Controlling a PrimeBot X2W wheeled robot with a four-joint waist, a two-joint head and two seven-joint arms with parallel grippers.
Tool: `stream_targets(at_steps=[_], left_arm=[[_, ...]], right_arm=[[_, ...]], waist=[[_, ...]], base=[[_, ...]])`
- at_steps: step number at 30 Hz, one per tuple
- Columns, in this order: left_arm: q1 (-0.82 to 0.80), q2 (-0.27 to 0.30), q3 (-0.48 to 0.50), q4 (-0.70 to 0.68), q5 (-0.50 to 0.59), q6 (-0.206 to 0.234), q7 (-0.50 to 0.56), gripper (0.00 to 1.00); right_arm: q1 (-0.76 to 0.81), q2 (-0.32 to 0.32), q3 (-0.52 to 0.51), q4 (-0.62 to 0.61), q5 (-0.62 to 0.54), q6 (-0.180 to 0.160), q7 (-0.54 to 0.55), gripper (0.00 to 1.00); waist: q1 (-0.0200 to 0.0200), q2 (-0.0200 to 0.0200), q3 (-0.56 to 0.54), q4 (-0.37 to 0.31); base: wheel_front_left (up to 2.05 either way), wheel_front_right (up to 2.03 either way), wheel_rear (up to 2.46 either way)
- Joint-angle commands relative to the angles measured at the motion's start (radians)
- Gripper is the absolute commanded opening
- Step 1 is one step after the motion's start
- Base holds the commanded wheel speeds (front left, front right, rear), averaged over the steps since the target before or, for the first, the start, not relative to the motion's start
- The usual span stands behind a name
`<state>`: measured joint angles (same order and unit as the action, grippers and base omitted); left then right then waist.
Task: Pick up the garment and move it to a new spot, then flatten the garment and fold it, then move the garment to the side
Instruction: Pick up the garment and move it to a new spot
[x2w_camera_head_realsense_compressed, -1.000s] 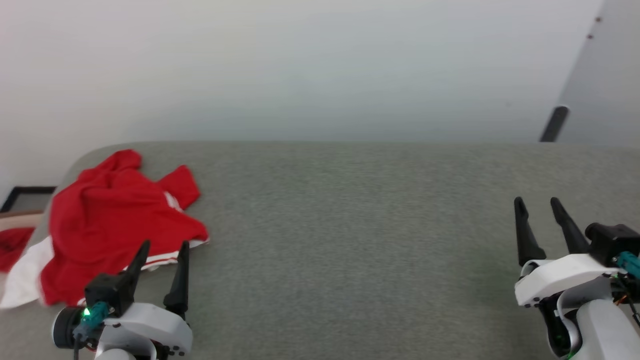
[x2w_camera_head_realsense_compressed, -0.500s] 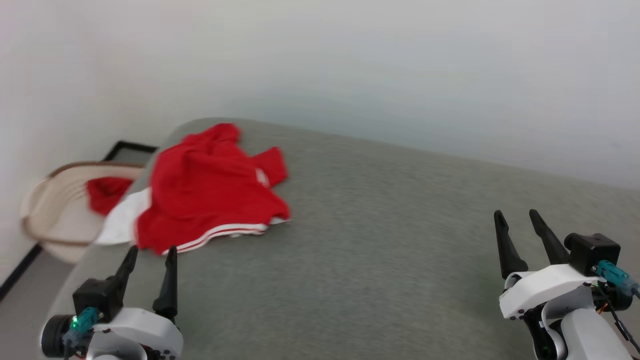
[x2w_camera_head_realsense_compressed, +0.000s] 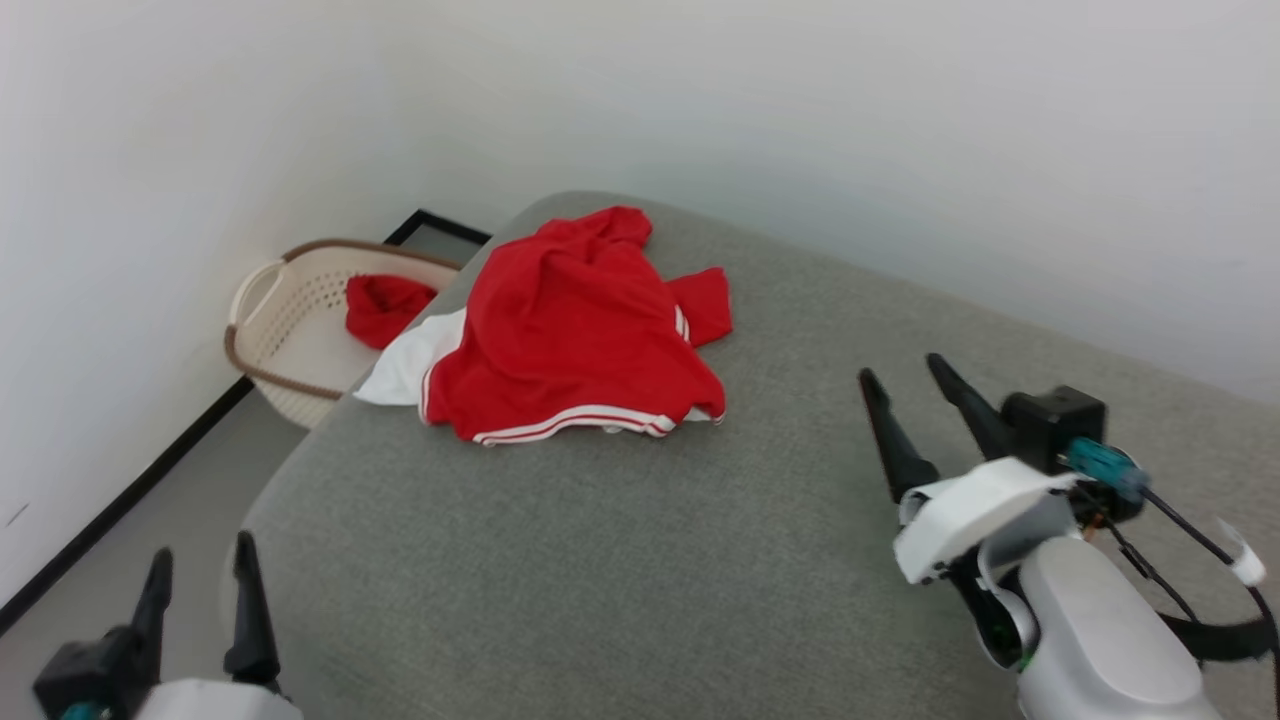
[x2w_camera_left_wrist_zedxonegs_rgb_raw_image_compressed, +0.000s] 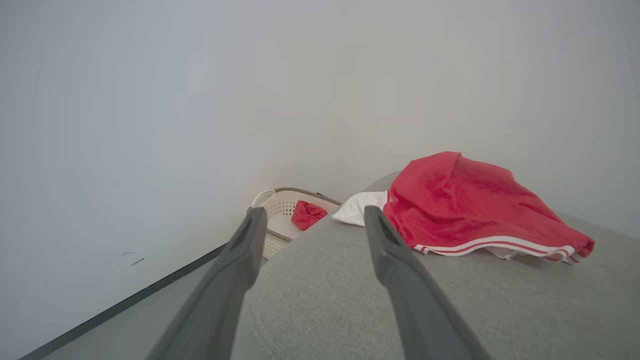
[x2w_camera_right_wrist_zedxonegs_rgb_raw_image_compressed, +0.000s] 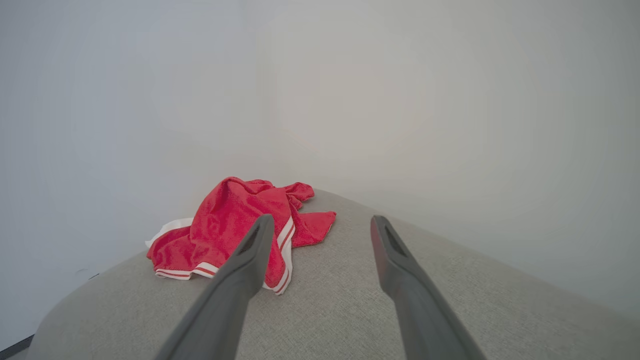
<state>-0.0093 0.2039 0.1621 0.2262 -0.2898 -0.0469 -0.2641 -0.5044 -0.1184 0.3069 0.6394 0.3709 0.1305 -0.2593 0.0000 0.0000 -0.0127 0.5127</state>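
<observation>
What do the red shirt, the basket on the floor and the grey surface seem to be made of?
Garment: soft matte fabric, perhaps cotton knit; it lies in rumpled folds. Basket: likely cream moulded plastic, smooth, with perforated walls and a brown rim. Grey surface: matte woven textile, fine speckled weave.

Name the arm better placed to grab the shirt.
Probably the right. The right gripper is open over the grey cushion, nearer the shirt; the left gripper is open too but sits at the cushion's corner, farther away.
</observation>
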Motion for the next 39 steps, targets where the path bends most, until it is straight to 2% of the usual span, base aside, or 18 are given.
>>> stream_targets(at_steps=[1,5,11,17,22,25,34,37,39], left_arm=[[0.010,-0.005,0.006,-0.010,-0.002,0.004,0.000,1.00],[0.046,-0.027,0.026,-0.047,-0.003,0.009,0.000,1.00],[0.057,-0.040,0.027,-0.055,0.010,0.002,0.000,1.00],[-0.014,-0.012,-0.021,-0.017,0.020,-0.033,0.015,1.00],[-0.160,0.025,-0.108,0.044,0.015,-0.068,0.058,1.00],[-0.256,0.067,-0.136,0.115,-0.003,-0.077,0.061,1.00],[-0.606,0.188,-0.216,0.388,-0.067,-0.083,0.035,1.00],[-0.701,0.214,-0.254,0.475,-0.148,-0.084,0.061,1.00],[-0.750,0.219,-0.268,0.533,-0.259,-0.084,0.126,1.00]], right_arm=[[-0.011,0.000,0.012,0.009,0.011,0.000,-0.002,1.00],[-0.048,-0.002,0.065,0.046,0.041,0.000,-0.004,1.00],[-0.057,-0.015,0.091,0.054,0.084,0.000,-0.006,1.00],[0.005,-0.035,0.066,0.016,0.088,0.000,-0.006,1.00],[0.091,-0.053,0.010,-0.045,0.064,0.000,-0.005,1.00],[0.097,-0.045,0.031,-0.094,0.053,0.000,-0.005,1.00],[0.017,-0.084,0.092,-0.156,0.040,0.000,-0.005,1.00],[-0.005,-0.083,0.097,-0.172,0.040,0.000,-0.005,1.00],[-0.015,-0.083,0.103,-0.180,0.040,0.000,-0.005,1.00]], waist=[[0.0000,0.0000,0.025,0.023],[0.0000,0.0000,0.031,0.025],[0.0000,0.0000,0.029,0.019],[0.0000,0.0000,0.027,0.006],[0.0000,0.0000,0.039,-0.015],[0.0000,0.0000,0.098,-0.093],[0.0000,0.0000,0.276,-0.329],[0.0000,0.0000,0.306,-0.381],[0.0000,0.0000,0.320,-0.409]], base=[[0.00,0.00,0.00],[-0.11,-0.11,-0.11],[-0.02,-0.02,-0.02],[0.00,0.00,0.00],[0.00,0.00,0.00],[0.00,0.00,0.00],[0.00,0.00,0.00],[0.00,0.00,0.00],[0.00,0.00,0.00]])
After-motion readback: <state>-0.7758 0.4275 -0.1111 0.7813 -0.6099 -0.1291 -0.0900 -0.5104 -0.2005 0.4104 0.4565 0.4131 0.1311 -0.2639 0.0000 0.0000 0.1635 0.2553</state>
